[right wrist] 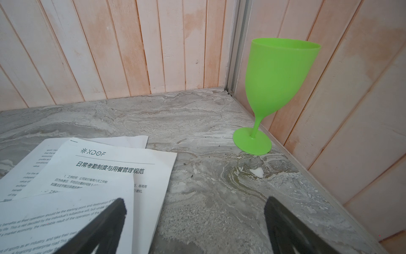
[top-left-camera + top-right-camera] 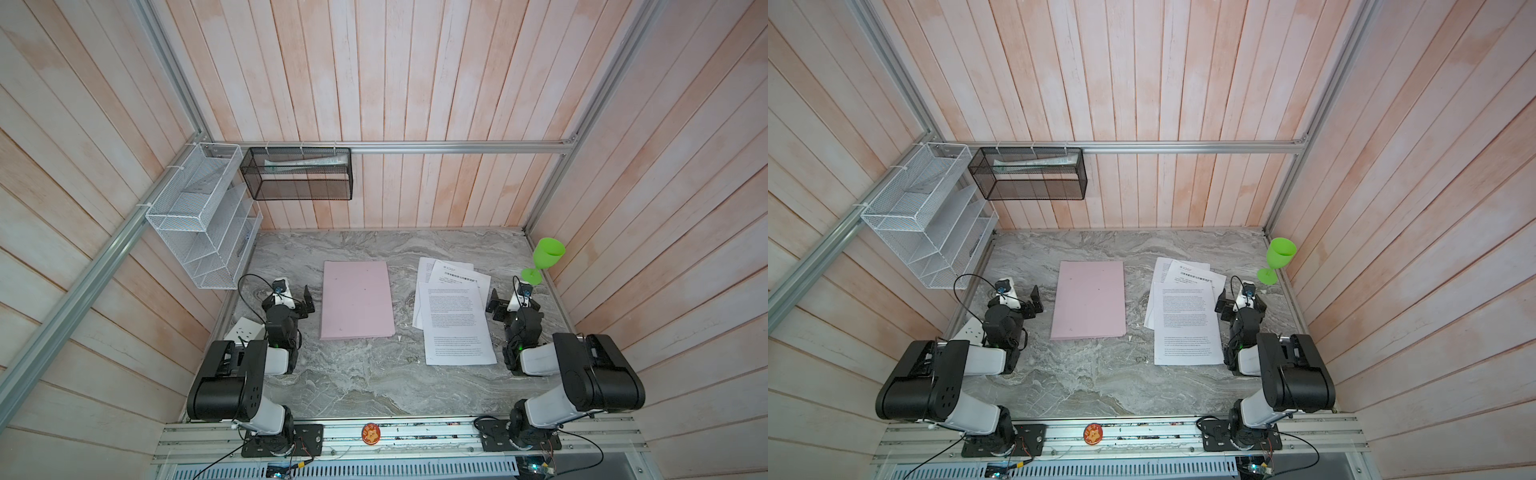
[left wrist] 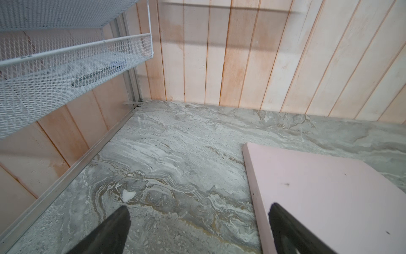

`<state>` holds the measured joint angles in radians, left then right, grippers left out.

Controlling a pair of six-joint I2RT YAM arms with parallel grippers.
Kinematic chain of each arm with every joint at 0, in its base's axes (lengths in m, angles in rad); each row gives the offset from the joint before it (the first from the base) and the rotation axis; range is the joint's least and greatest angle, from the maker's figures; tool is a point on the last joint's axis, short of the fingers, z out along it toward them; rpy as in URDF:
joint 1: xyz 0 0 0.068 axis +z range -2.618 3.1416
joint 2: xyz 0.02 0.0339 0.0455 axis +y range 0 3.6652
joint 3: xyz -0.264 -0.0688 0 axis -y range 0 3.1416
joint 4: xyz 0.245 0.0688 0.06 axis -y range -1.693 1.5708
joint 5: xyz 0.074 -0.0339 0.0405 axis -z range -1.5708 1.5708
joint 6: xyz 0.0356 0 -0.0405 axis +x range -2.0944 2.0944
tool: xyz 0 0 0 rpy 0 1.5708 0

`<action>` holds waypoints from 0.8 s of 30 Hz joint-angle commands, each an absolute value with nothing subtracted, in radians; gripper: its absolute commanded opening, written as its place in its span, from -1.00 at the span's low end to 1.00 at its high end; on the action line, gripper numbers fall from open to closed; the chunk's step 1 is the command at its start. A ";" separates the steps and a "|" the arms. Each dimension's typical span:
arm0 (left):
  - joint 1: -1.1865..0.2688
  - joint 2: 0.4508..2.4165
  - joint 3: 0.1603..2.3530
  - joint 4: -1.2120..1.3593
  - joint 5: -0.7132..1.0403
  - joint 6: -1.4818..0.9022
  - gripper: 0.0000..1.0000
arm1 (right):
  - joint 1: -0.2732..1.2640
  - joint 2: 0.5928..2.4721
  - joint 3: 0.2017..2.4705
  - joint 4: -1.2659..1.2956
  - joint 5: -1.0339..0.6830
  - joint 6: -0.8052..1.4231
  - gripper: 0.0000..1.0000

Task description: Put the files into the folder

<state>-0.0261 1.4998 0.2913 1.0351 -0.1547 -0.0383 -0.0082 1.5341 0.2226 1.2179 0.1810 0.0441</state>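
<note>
Right wrist view, what is there?
— The files: thin, limp sheets, fanned loosely just right of mid-counter. My right gripper is released and empty at their edge. My left gripper is the same, beside the closed folder mid-counter.
— Where to hold?
— At a free corner, I think; sheets slide easily. Open room lies toward the front edge.

We find the folder lying flat mid-counter, and the files overlapping in a loose stack to its right, apart from it. Our left gripper sits just left of the folder, our right gripper just right of the files. A goblet stands in the far right corner.
</note>
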 commanded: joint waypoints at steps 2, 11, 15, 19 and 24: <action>-0.088 1.340 0.459 0.592 -0.276 -0.062 1.00 | 0.002 1.461 0.335 1.033 0.205 0.029 0.96; -0.110 1.237 0.575 0.269 -0.219 -0.310 1.00 | 0.144 1.351 0.692 0.435 0.217 0.172 0.96; -0.114 1.288 0.654 0.187 0.041 -0.365 1.00 | 0.198 1.356 0.787 0.354 -0.032 0.319 0.92; -0.116 1.357 0.699 0.167 0.182 -0.454 1.00 | 0.247 1.458 0.914 0.257 -0.241 0.470 0.70; -0.114 1.415 0.728 0.132 0.202 -0.472 1.00 | 0.340 1.577 0.990 0.216 -0.337 0.548 0.61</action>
<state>-0.1135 1.3941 0.7006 0.1871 0.1295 -0.4324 0.2962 1.5288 0.9668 0.3210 -0.2104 0.4492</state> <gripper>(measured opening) 0.999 0.808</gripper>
